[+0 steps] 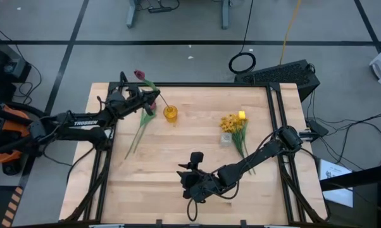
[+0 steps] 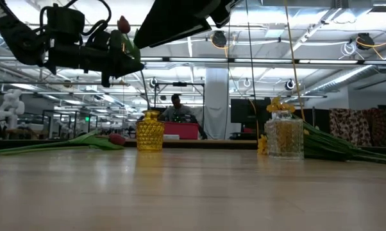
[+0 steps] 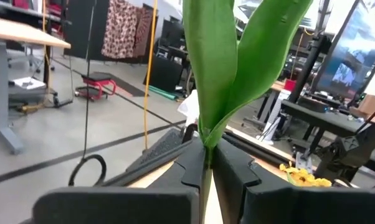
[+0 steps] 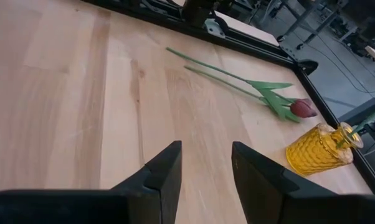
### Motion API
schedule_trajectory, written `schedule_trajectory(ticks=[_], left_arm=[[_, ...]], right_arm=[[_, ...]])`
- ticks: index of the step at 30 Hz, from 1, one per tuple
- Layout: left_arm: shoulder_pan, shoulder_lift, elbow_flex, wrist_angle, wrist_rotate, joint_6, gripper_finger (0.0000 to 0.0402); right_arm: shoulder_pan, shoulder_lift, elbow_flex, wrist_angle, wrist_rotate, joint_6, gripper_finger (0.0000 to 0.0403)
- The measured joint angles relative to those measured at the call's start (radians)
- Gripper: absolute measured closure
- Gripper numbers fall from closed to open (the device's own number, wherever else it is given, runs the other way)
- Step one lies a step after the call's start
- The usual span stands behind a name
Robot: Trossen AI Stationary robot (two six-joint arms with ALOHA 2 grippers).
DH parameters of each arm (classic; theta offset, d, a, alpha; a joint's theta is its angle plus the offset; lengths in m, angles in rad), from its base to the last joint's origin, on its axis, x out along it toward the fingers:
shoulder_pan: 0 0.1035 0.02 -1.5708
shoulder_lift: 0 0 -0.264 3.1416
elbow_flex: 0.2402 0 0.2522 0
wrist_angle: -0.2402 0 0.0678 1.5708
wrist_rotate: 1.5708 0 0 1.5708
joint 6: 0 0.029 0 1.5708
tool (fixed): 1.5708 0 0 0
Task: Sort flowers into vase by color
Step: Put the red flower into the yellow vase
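My left gripper [image 1: 152,95] hangs over the table's far left, shut on a dark-red tulip [image 1: 140,75] whose head [image 2: 123,24] stands above the fingers. Its stem runs down into the yellow glass vase [image 1: 170,114]. A second dark-red tulip [image 4: 303,109] lies flat on the table beside that vase. A clear vase [image 1: 225,139] at the right stands empty beside yellow blossoms [image 1: 230,123] lying on the table. My right gripper [image 1: 185,170] hovers open over the near middle of the table, nothing between its fingers [image 4: 166,171]. My left gripper pinches the tulip's stem [image 3: 205,155] between its two fingers, just below where the two long leaves split off. The fingers lie level, coming from the table's left, across the stem. The tulip leans with its head up; its lower end [image 4: 354,127] reaches into the yellow vase's mouth.
Green stems [image 1: 244,152] trail from the yellow blossoms toward the near right. A black frame [image 1: 276,114] edges the table's right and far sides. Bare wood [image 4: 81,99] lies between my right gripper and the lying tulip.
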Motion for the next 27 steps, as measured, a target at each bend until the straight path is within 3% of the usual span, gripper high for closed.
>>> schedule_trajectory(ticks=[16,27], left_arm=[[-0.023,0.015,0.0,-0.018,-0.003,-0.02,0.0372],[-0.039,0.015,0.0,-0.053,-0.089,-0.075,0.0372]], right_arm=[[0.0,0.0,0.0,0.0,-0.001,0.006,0.0271],[0.0,-0.001,0.0,0.0,-0.028,0.006,0.0271]])
